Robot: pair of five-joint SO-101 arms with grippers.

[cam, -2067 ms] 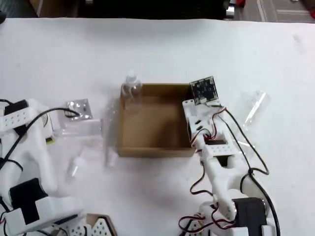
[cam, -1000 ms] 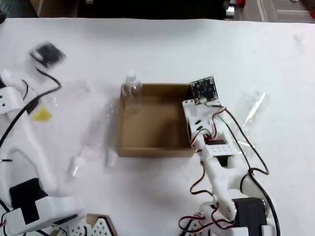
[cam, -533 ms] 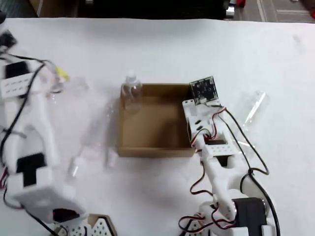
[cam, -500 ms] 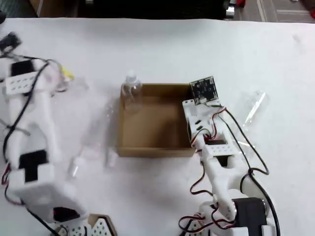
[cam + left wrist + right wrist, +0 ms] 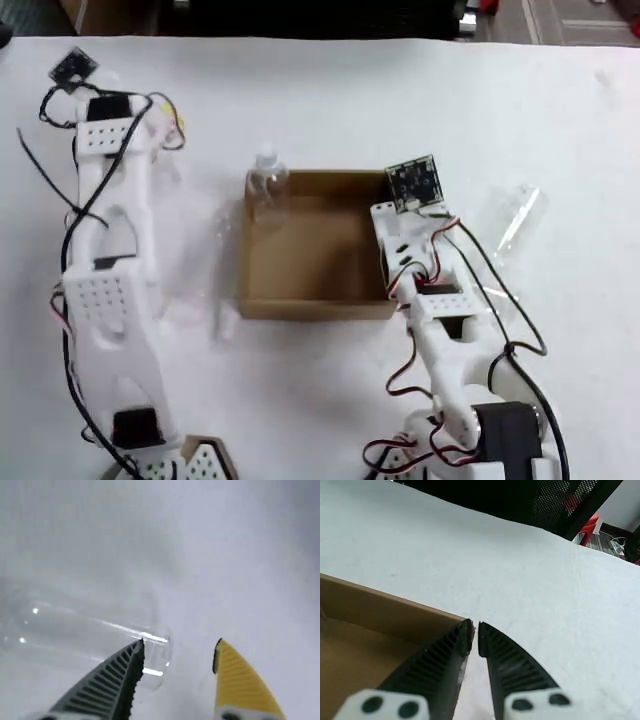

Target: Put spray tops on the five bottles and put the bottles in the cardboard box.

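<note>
I'm fetching a clear bottle (image 5: 95, 635) lying far left on the worktop (image 5: 240, 555) (cardboard box (image 5: 315, 300) off to its right); my left hand (image 5: 179, 647) hangs over it, spread apart; next, straddle it and close

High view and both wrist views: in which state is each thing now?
cardboard box: open, upright.
standing bottle: upright, white top on.
lying bottle: on its side, no top.
left gripper: open, empty.
right gripper: shut, empty.
</note>
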